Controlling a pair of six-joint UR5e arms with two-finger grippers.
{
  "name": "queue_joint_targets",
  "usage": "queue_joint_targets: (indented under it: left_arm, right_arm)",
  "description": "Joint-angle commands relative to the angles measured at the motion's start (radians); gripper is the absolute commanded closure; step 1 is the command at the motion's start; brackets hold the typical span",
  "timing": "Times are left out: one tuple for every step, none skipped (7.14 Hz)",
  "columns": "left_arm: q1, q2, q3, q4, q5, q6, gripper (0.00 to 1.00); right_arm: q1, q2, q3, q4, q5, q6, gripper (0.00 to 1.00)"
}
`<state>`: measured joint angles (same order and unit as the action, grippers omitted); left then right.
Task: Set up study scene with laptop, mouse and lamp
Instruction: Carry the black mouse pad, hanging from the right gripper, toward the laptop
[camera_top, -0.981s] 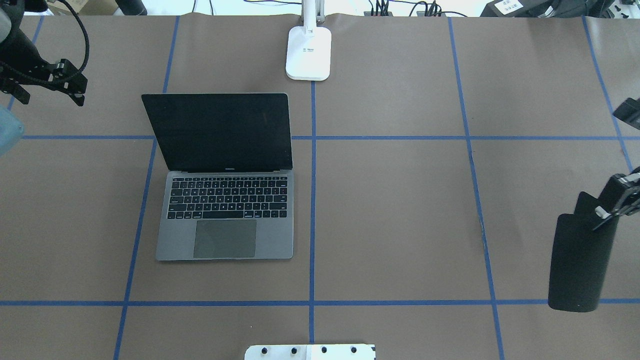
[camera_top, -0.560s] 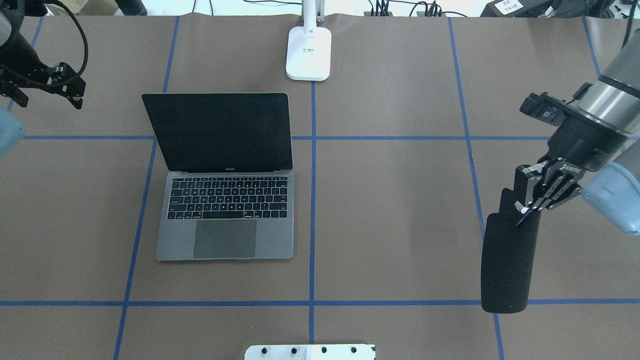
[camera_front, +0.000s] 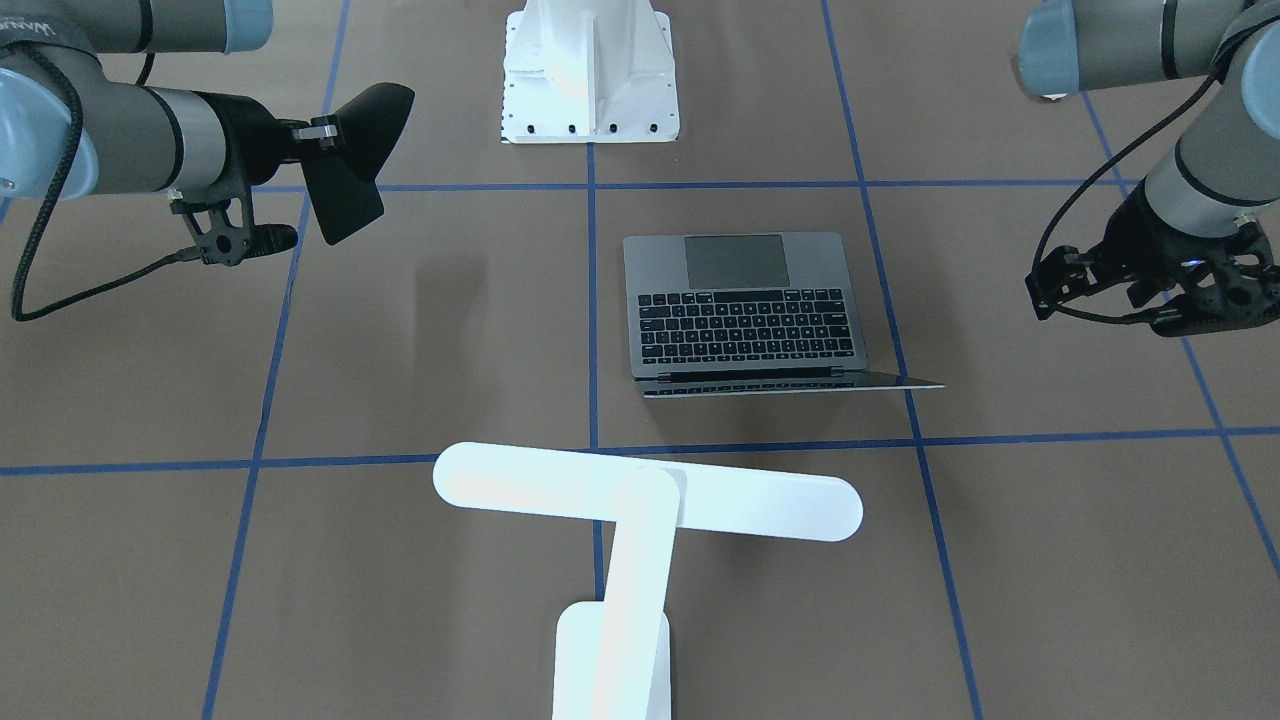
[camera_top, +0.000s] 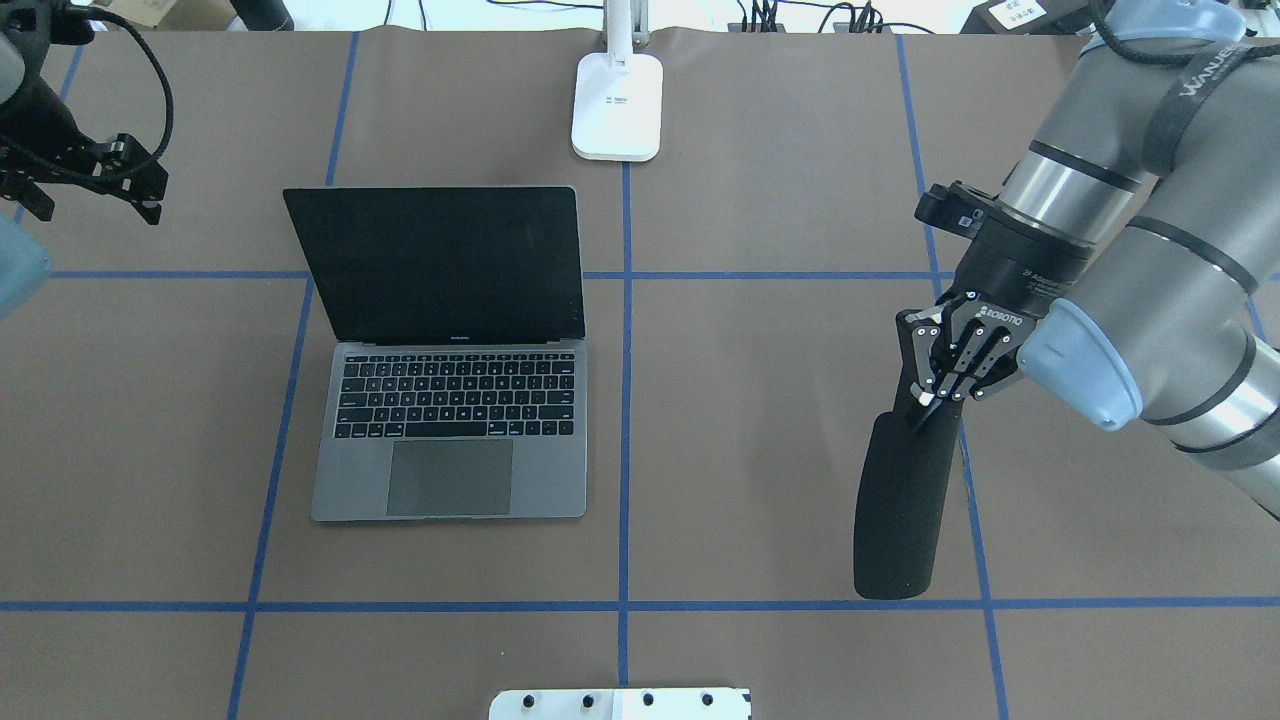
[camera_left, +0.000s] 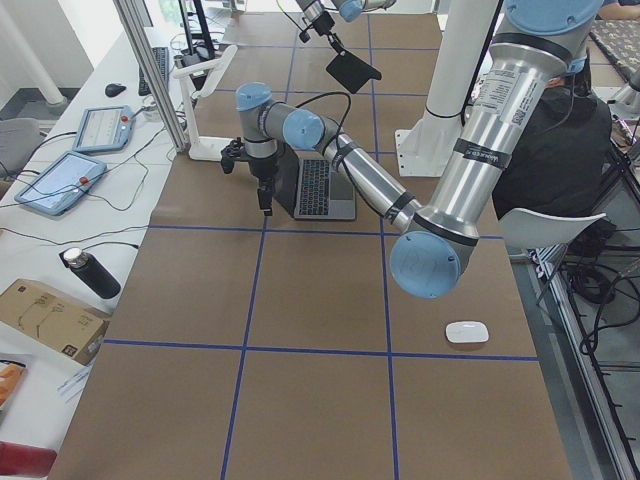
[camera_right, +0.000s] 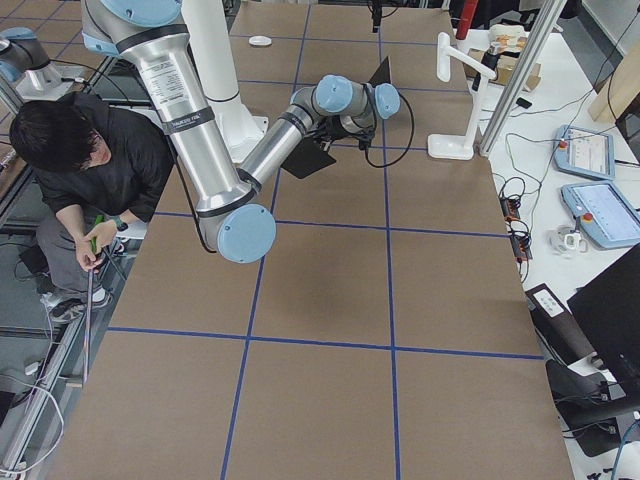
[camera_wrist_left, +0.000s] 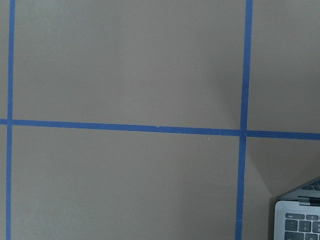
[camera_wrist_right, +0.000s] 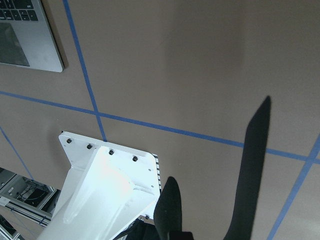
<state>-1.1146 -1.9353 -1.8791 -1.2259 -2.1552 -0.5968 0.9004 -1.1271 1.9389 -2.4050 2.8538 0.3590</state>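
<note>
The right gripper (camera_top: 928, 404) is clamped narrowly on the upper edge of a flat black pad (camera_top: 898, 520), which is hung above the table (camera_top: 790, 400), and its face is plainly seen in the overhead view. "ROBOTIQ" is read on the gripper body. On the arm behind it a band is lettered "WAND", the rest being turned out of sight. In the right wrist view only 2 dark slivers of the pad are shown.

The left gripper (camera_left: 263, 203) is hung over the table at 10 o'clock of the laptop (camera_top: 450, 440) in the overhead view. Its fingers are spread wide, and none are caught by its own wrist camera.

The laptop is laid open at 9 o'clock of the table's middle, its screen dark. The small lettering under the screen is not legible. The pad is held at 3 o'clock of it, well apart.

The lamp (camera_front: 645, 500) is stood at 1 o'clock of the laptop. Its head is cut off in the overhead view, and the print on its base is unreadable.

The mouse (camera_left: 467, 332) is seen only in the side views, lying near the robot-side table edge, well apart from the laptop.

A white pedestal (camera_front: 590, 70) is cropped at the frame edge.
</note>
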Motion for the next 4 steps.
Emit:
queue_joint_targets:
  left_arm:
    - [-0.001, 0.001, 0.021, -0.023, 0.0, 0.0, 0.0]
    - [0.001, 0.001, 0.031, -0.023, 0.0, 0.0, 0.0]
    - [-0.001, 0.001, 0.049, -0.05, 0.0, 0.0, 0.0]
    - [-0.001, 0.016, 0.064, -0.081, 0.0, 0.0, 0.0]
  right_arm:
    - [-0.024, 0.035, -0.12, 0.337, -0.051, 0.332, 1.0]
    - [-0.047, 0.046, -0.186, 0.522, -0.091, 0.462, 1.0]
    - [-0.069, 0.065, -0.248, 0.658, -0.126, 0.562, 1.0]
    - [-0.09, 0.104, -0.308, 0.728, -0.169, 0.624, 1.0]
